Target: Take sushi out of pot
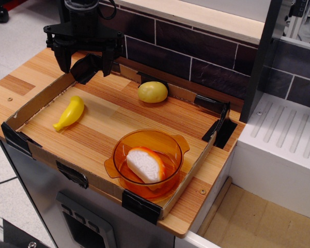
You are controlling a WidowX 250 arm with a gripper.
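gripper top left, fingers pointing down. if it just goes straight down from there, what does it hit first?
Most likely the bare wooden board near its back-left corner. The black gripper hangs open there, well apart from the yellow banana-shaped toy and the translucent orange plastic pot. Depth is unclear; the cardboard rim could be close.

No readable text, no labels, no brand marks, no numbers, no signs on any surface in view, nothing legible on toys, pot, counter, wall tiles or arm
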